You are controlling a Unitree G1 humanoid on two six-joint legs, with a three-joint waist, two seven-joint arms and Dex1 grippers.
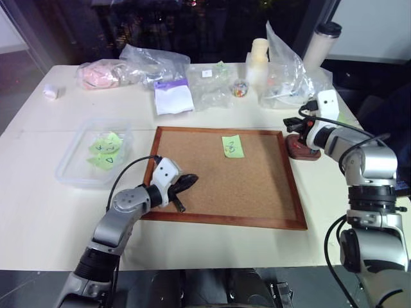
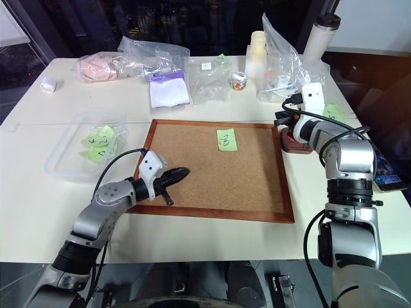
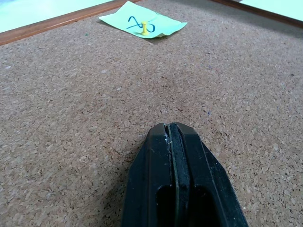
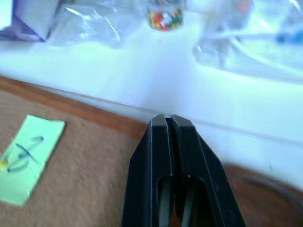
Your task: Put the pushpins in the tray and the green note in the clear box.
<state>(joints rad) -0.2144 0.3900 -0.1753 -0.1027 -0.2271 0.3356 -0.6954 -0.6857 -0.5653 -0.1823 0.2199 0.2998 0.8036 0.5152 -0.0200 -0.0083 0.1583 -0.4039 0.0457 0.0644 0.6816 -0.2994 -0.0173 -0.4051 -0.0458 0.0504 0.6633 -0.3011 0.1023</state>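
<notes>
One green note [image 1: 232, 145] between both pincers

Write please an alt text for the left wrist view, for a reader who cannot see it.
The left tool, its two black fingers shut together, points low across the brown cork board. At the far side of the board lies the green note with a blue scribble, fixed by a yellow pushpin through its middle.

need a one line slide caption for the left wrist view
Shut left gripper low over the cork board, facing the green note held by a yellow pushpin.
</notes>
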